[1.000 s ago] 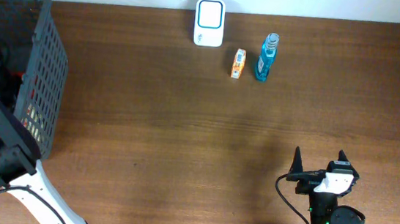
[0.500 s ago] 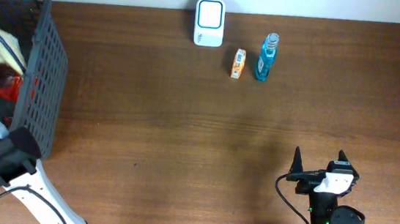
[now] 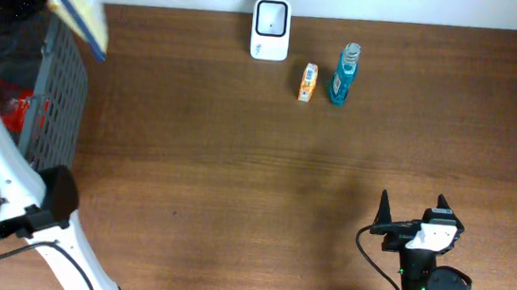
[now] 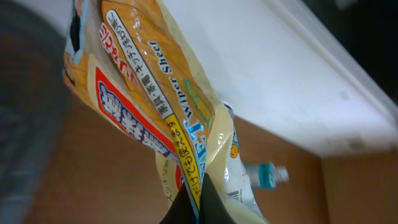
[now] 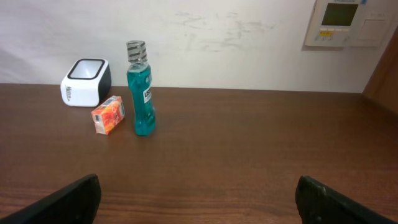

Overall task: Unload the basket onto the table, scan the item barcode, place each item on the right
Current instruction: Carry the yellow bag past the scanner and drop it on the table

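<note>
At far left of the overhead view, the wiper-sheet packet (image 3: 74, 2) hangs in the air, blurred and close to the camera, over the far right corner of the grey basket (image 3: 61, 97). Its long axis runs diagonally there, upper left to lower right. Left pincer (image 4: 189, 208) is clenched on it: in the wrist view the dark fingertips (image 4: 184, 205) pinch the packet's lower end at the bottom edge of the frame. From that pinch the packet (image 4: 146, 99) stretches up and to the left, so its free end points away from the pincer. The printed orange and red face is toward the wrist camera, with the lettering running along the long axis. Barcode not readable.

Red items lie inside the basket, too hidden to name.

White scanner (image 3: 271, 29) sits at the far edge of the worktop (image 3: 236, 181), well apart from the packet. Orange box (image 3: 308, 81) is just right of it, and the blue bottle (image 3: 344, 74) stands upright just beside the box.

Right pincer (image 3: 413, 209) rests low at the near right, released, fingers spread wide, nothing between them, aimed toward the scanner side.
</note>
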Robot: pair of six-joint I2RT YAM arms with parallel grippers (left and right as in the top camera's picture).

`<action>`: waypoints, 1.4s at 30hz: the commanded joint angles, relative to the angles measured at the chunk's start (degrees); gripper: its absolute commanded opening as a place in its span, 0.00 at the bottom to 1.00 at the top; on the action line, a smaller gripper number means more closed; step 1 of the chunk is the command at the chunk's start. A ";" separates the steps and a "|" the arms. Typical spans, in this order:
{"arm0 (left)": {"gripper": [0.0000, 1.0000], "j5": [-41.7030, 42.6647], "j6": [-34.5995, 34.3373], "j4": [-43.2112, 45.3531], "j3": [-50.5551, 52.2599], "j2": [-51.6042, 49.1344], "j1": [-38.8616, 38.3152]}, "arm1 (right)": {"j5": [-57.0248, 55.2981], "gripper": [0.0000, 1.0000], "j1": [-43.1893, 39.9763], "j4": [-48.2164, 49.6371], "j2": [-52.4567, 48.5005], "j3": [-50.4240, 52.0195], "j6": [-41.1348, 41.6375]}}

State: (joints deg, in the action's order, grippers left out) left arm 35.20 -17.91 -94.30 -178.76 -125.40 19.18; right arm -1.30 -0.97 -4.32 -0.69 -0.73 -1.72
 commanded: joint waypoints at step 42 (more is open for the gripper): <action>0.47 -36.11 -3.13 27.43 57.92 4.13 -41.70 | -0.70 0.98 -0.26 -0.24 0.17 0.42 0.02</action>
State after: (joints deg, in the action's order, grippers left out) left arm -0.67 -23.11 -66.39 -117.64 -123.98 -23.22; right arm -1.30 -0.97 -4.32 -0.69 -0.73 -1.69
